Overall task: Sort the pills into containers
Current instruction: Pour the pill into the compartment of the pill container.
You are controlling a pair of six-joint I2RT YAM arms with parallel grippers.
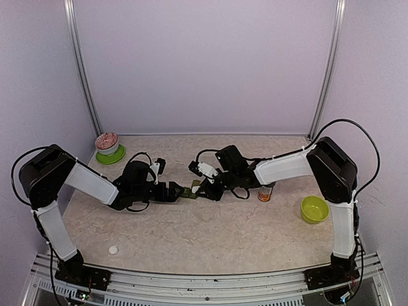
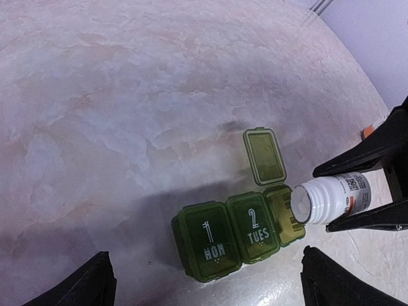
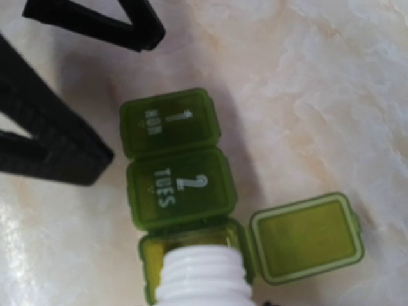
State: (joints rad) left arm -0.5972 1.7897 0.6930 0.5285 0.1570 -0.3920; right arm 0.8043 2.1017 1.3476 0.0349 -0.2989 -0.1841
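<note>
Left gripper (image 1: pixel 171 190), released wide, hangs beside the dark green plastic strip of three lidded compartments (image 2: pixel 233 241), lower centre of the left wrist view. Pouring step: a white plastic pill bottle (image 2: pixel 325 199), grasped by the right gripper (image 2: pixel 364 188), mouths the open end compartment (image 2: pixel 285 220); whether anything dropped is unclear. Next: tilt gently, staying aligned.

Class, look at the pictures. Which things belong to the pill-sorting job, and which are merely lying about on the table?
In the job:
green pill organiser, one end compartment open
white pill bottle, held in the right gripper, mouth at that open end

Lying about:
lime-green bowl
orange-labelled jar
bowl on a green plate
small white disc
</note>
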